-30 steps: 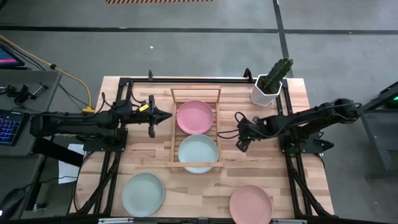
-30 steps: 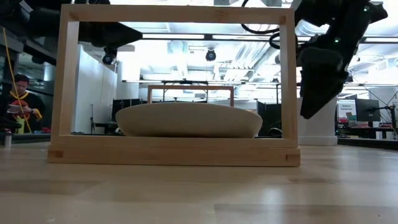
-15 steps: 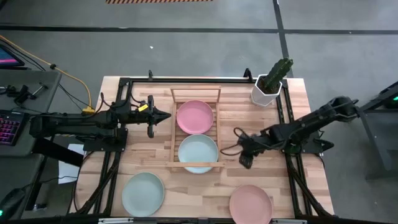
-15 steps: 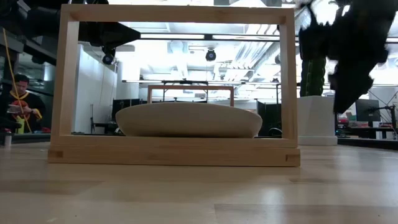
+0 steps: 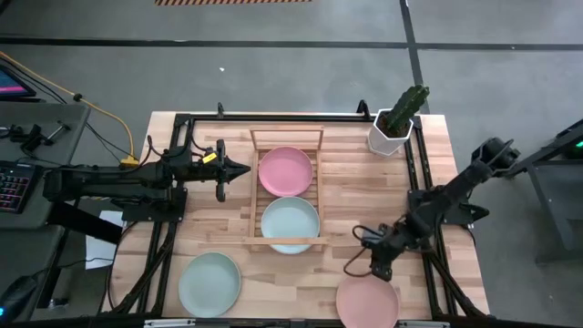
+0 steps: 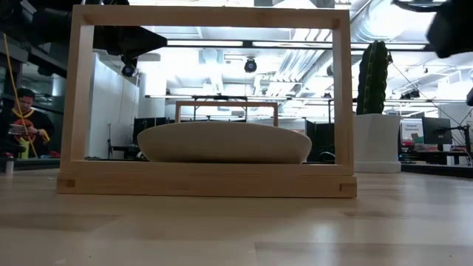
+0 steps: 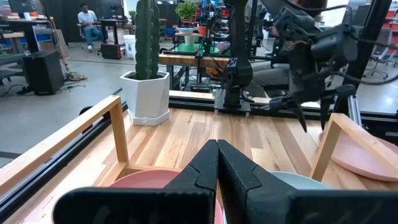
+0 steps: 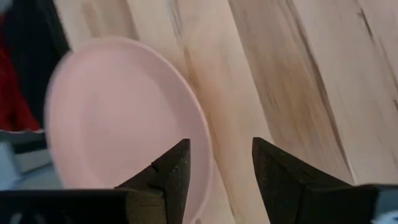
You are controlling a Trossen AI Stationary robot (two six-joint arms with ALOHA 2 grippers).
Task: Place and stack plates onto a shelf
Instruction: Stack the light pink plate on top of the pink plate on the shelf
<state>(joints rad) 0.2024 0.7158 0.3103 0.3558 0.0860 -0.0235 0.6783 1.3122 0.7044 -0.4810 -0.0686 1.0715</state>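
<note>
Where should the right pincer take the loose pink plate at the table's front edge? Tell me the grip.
Grip the rim of the loose pink plate, on the edge facing the shelf. The plate lies flat and shallow, so only its thin rim suits a pinch. The right pincer, open, hangs just over that edge, so come down from above.

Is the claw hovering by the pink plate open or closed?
Open: the right end effector shows a clear gap between its fingers above the pink plate.

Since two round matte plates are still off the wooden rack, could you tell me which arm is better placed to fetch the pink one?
The right gripper: it hovers open beside the pink plate; the left gripper is shut, by the slatted wooden rack.
</note>
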